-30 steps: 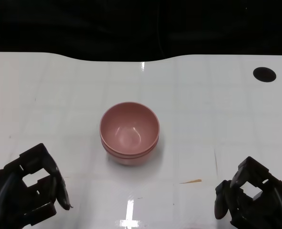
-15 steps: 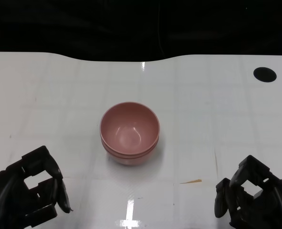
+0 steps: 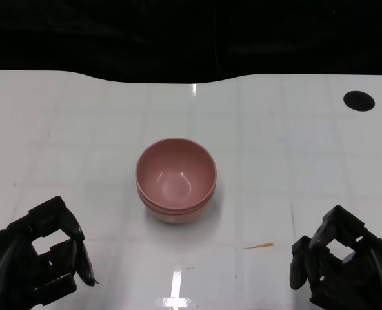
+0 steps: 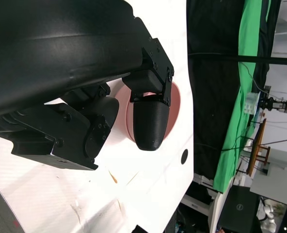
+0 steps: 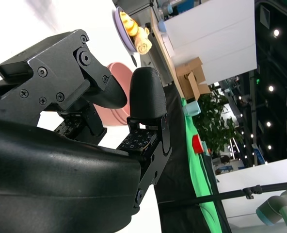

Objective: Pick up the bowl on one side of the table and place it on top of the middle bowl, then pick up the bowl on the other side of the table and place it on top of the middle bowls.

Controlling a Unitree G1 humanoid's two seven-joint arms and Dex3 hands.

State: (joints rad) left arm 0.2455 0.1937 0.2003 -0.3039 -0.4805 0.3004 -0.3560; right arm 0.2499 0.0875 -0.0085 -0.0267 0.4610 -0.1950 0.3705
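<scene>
Pink bowl stack (image 3: 176, 181) is sat mid-table, w/ rims nested and looking level; no bowls are left at either side, so the stacking is judged basically done. Left hand (image 3: 39, 261) is parked at the near left edge, fingers curled in, nothing held. Right hand (image 3: 339, 265) is parked at the near right, also curled in and empty. Both are well apart from the stack.

What could go wrong: not much tbh. If either arm gets swung inward across the table (image 3: 294, 148), the stack could be clipped and shoved or tipped. A small orange sliver (image 3: 259, 245) near the right hand could be dragged along too.
</scene>
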